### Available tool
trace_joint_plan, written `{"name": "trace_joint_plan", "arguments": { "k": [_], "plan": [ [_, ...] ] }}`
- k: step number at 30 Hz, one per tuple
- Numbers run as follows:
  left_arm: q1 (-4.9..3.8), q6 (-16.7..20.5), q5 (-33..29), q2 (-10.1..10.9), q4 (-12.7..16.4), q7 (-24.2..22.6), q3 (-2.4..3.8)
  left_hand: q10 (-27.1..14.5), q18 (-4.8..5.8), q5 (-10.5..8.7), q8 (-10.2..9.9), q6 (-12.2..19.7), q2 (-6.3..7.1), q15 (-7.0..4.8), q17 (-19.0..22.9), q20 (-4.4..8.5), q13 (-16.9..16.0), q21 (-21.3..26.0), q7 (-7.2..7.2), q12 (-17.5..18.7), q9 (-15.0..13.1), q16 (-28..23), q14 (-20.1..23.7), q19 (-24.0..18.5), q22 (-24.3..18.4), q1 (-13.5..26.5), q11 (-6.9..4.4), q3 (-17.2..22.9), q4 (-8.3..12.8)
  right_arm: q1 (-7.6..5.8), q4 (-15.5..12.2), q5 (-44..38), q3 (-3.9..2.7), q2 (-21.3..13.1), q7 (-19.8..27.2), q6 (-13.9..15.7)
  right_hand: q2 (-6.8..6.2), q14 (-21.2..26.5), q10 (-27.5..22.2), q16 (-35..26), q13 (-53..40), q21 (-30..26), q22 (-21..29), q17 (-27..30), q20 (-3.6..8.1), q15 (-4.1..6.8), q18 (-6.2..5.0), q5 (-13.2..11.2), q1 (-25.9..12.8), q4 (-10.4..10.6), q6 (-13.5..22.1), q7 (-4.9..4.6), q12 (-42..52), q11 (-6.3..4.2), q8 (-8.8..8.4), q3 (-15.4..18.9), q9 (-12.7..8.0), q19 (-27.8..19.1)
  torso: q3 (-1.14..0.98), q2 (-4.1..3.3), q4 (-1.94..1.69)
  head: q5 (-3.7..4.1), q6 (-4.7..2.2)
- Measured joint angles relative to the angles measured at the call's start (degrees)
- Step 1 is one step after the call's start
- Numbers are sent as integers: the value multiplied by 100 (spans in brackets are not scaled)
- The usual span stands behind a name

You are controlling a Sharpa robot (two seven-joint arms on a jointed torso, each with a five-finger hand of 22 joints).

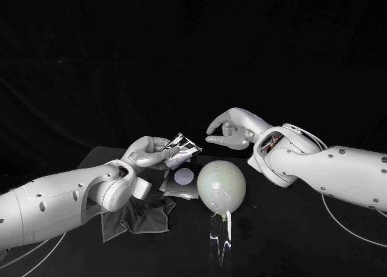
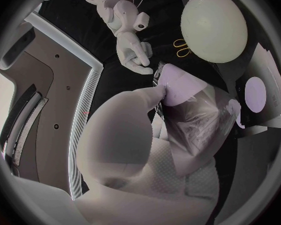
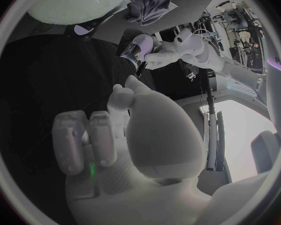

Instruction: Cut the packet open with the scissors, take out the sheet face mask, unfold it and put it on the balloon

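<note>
Black table (image 1: 276, 248). Your left hand (image 1: 150, 153) holds the packet (image 1: 182, 146) raised; your right hand (image 1: 227, 133) (fingers curled, empty) hangs just beside it, at its free end. Balloon (image 1: 221, 186) lies below, between the arms.

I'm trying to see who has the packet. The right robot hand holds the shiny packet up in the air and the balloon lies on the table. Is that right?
No. The left robot hand holds the packet up, not the right robot hand, which holds nothing. The head view shows it. The balloon does lie on the table.
</note>
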State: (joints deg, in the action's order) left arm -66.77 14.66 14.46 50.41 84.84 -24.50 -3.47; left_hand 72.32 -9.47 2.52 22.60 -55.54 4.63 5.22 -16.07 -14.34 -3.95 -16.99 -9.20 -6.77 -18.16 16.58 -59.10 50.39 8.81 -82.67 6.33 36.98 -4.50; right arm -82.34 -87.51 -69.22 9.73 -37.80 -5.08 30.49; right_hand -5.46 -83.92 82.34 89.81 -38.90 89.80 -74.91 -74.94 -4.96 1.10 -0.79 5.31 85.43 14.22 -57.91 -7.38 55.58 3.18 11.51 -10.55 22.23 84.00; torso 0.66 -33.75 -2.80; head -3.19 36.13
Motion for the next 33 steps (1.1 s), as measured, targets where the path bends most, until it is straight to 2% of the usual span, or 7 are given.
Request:
{"name": "trace_joint_plan", "arguments": {
  "k": [10,15,27,33],
  "plan": [
    [-1,-85,76,-12,73,-24,4,0,5,-3,-7,10,-44,1,-15,0,3,-53,8,29,0,0,1,0,28,3,0,-32,32,48,6,-210,1,107,-113,-28,-1,0,2,-5,0,-1,-3,4,-1,-1,0,0,-1,-24,40,-39,6,1,0,-24,-1,0,8,3,-13,66,54],
    [-1,-96,94,-5,90,-25,4,20,11,-13,-16,10,-51,1,-19,6,10,-53,8,30,0,28,1,-6,39,10,20,-32,32,56,-29,-260,1,99,-136,-50,-2,1,2,-7,0,-6,-4,3,-1,-2,-1,0,-1,-24,40,-39,7,2,0,-55,-1,-1,9,6,-14,68,70],
    [-3,-92,114,12,72,-25,6,21,18,-19,-51,11,-64,2,-44,22,12,-133,8,34,0,52,2,-23,78,-4,20,-47,47,77,-340,-313,2,-120,-153,-116,-2,8,19,-1,0,-12,-2,-1,-10,-11,0,0,-2,-39,39,-39,7,19,0,-71,4,-11,7,11,-4,39,86],
    [-4,-92,118,11,76,-25,6,21,20,-20,-58,11,-64,2,-44,22,13,-133,8,34,0,52,2,-23,78,-4,20,-47,47,94,-365,-324,2,-125,-167,-147,-2,8,19,-1,0,-17,0,-1,-10,-11,-1,0,-2,-39,39,-38,7,19,0,-70,4,-12,8,11,-2,40,85]
  ]
}}
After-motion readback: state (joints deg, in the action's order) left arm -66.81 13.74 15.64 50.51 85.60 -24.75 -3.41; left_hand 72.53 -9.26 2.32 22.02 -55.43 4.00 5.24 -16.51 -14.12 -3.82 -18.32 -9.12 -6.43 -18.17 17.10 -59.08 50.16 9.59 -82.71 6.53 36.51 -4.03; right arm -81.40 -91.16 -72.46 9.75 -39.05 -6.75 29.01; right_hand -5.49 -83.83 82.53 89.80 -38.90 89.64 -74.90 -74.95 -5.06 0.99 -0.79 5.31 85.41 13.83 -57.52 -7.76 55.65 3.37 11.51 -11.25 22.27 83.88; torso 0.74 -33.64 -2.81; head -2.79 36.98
